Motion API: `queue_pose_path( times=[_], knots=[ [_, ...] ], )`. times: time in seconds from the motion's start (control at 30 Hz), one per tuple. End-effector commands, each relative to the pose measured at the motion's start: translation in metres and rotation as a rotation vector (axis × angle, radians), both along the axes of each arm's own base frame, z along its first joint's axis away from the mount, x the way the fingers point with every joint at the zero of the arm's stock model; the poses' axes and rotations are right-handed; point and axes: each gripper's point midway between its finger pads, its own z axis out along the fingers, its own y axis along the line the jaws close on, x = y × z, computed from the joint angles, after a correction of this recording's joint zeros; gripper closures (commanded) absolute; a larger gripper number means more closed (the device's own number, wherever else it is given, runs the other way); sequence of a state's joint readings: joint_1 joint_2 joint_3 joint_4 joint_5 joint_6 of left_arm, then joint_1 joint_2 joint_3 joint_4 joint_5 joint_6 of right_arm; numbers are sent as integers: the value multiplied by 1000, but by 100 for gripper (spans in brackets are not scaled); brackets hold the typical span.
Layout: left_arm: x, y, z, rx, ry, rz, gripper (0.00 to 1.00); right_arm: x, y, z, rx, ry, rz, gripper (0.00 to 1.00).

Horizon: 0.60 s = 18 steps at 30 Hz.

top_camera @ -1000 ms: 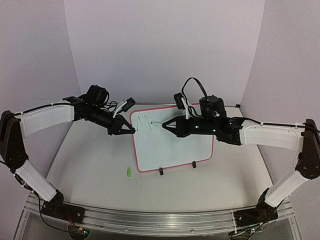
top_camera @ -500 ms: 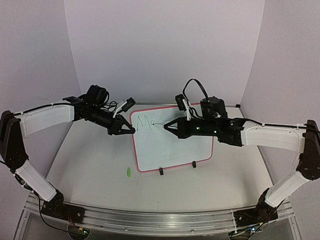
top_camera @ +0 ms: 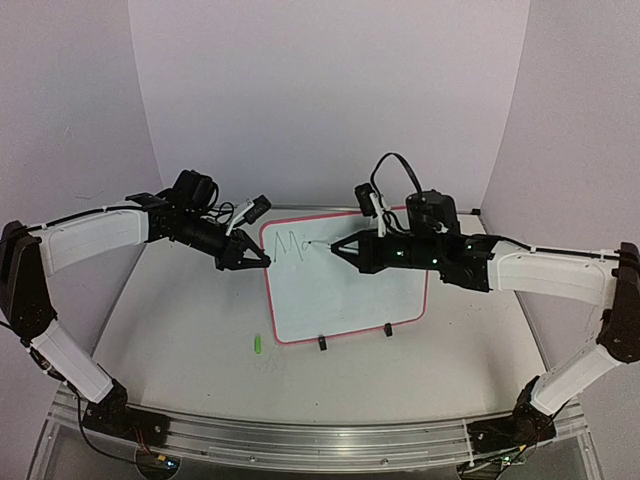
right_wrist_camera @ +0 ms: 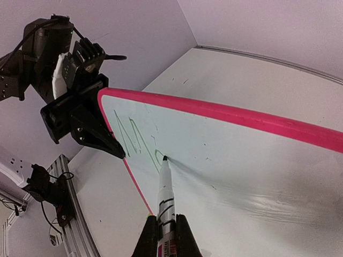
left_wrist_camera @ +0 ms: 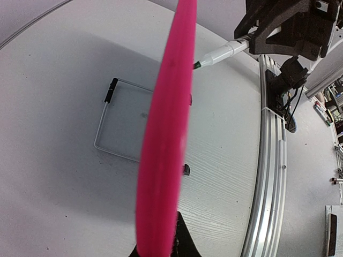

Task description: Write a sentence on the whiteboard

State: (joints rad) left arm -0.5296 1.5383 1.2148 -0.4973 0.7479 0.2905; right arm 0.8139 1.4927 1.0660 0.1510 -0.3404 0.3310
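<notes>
Green sentence (top_camera: 293, 243) meets right end effector's (top_camera: 340, 249) marker (right_wrist_camera: 165, 195).

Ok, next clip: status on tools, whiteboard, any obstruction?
Left tool shut on whiteboard, left edge. Right tool shut on marker, tip on board. Sentence barely started, few green strokes. Green cap on table, clear of board.

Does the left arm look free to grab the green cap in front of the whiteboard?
Probably not: the left fingers are clamped on the whiteboard's left edge, though the table toward the green cap looks unobstructed.
</notes>
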Motion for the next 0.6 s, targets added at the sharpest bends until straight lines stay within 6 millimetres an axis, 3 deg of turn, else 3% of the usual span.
queue_pose_path(
  times=[0.0,0.2,0.57],
  knots=[
    [7,8,-3,39,-61,24,100,-14,-4,38,68,-69,52,100],
    [7,8,-3,40,-61,24,100,-13,-10,45,78,-79,23,100],
    [7,8,-3,40,-59,24,100,3,-1,27,40,-59,-7,100]
  ],
)
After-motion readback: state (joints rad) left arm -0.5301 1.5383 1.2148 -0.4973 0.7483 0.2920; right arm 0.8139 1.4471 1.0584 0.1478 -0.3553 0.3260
